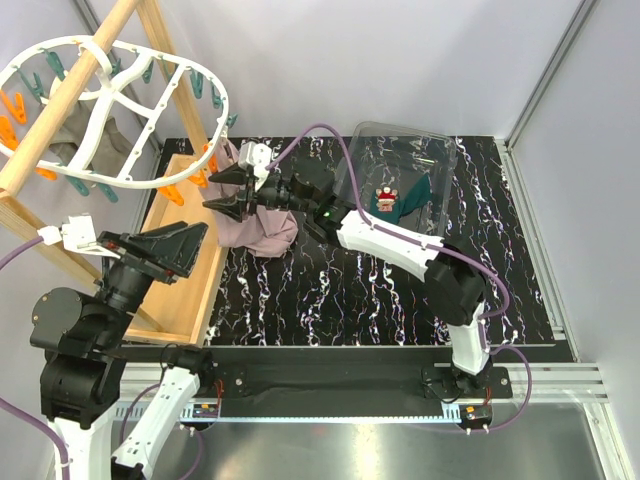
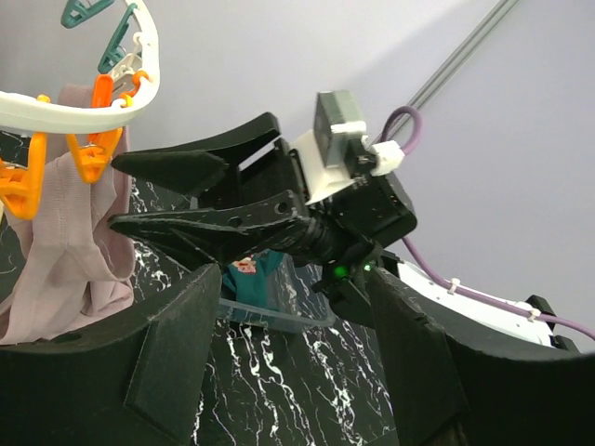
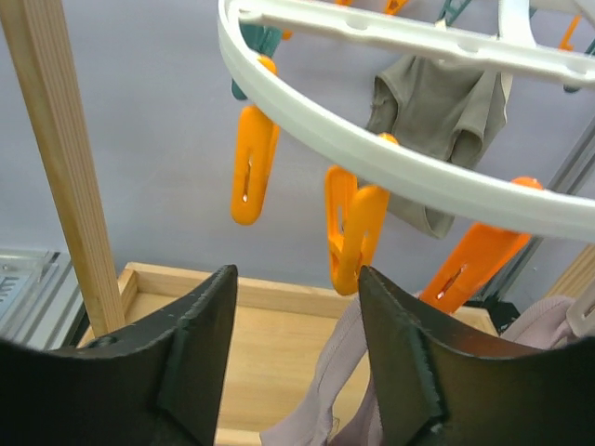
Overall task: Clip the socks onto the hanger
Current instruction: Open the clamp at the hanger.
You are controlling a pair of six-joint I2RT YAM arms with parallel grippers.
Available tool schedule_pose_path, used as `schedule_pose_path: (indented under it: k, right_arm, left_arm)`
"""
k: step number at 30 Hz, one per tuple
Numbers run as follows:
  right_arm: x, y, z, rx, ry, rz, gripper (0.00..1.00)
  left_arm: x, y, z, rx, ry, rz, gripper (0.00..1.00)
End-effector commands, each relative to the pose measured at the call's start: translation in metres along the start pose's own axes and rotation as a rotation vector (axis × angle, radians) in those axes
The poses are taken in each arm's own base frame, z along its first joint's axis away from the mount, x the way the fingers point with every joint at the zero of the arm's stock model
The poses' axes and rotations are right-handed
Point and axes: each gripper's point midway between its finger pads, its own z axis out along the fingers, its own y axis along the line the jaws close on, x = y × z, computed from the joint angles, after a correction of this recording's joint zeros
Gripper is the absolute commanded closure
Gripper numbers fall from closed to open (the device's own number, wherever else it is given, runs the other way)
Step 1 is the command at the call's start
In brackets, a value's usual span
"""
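The white oval hanger (image 1: pixel 100 110) with teal and orange pegs hangs on a wooden pole at the far left. Its rim also shows in the right wrist view (image 3: pixel 372 149). The teal socks (image 1: pixel 400 200) lie in a clear bin at the back right, and the sock with the Christmas figure also shows in the left wrist view (image 2: pixel 256 269). My right gripper (image 1: pixel 210 190) is open and empty at the hanger's near edge. An orange peg (image 3: pixel 353 232) hangs just above its jaws (image 3: pixel 296 274). My left gripper (image 1: pixel 195 250) is open and empty, pointing at the right gripper (image 2: pixel 116 190).
A mauve-pink cloth (image 1: pixel 260 225) hangs from the orange pegs beside my right gripper. A grey cloth (image 3: pixel 437 121) hangs further back. The wooden pole frame (image 1: pixel 60 120) stands on a wooden tray (image 1: pixel 185 290). The clear bin (image 1: pixel 440 170) stands on the black marbled mat.
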Motion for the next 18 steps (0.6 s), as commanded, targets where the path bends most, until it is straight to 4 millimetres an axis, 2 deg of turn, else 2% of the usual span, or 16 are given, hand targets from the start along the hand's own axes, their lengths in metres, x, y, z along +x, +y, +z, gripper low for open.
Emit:
schedule_pose_path:
  k: [1, 7, 18]
  right_arm:
    - [-0.011, -0.015, 0.002, 0.025, -0.015, -0.015, 0.37]
    - [-0.004, -0.028, -0.002, 0.04, 0.001, -0.007, 0.34]
    - [-0.002, -0.018, 0.01, -0.062, -0.026, 0.058, 0.37]
  left_arm:
    - [-0.009, -0.015, 0.001, 0.055, -0.006, 0.01, 0.3]
    - [-0.002, -0.012, 0.007, 0.058, 0.01, -0.002, 0.3]
    - [0.002, 0.002, 0.015, 0.007, 0.011, -0.018, 0.3]
